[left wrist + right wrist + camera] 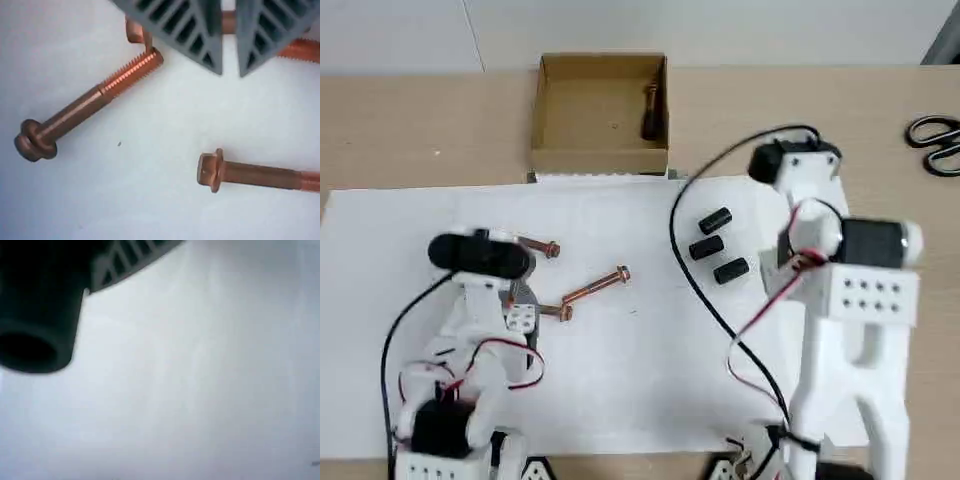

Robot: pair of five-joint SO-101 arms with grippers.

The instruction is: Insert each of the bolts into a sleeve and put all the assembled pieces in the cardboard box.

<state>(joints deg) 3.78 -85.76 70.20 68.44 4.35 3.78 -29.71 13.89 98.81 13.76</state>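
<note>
Four copper bolts lie on the white paper [620, 400]: one [538, 247] at the left, one [595, 287] in the middle, and two [552, 311] partly under my left gripper [520, 300]. In the left wrist view that gripper [229, 67] is shut with only a thin slit and holds nothing. One bolt [300, 50] runs behind it, two others [85, 105] [250, 172] lie free, and a fourth shows only its threaded end at the right edge. Three black sleeves [715, 220] [706, 246] [730, 270] lie right of centre. My right gripper [775, 268] is just right of the nearest one. A black sleeve [35, 335] sits close up in the right wrist view.
The cardboard box [548, 110] stands at the back, holding one bolt in a sleeve [652, 110] by its right wall. A black cable [680, 250] curves across the paper left of the sleeves. Scissors [935, 140] lie at the far right.
</note>
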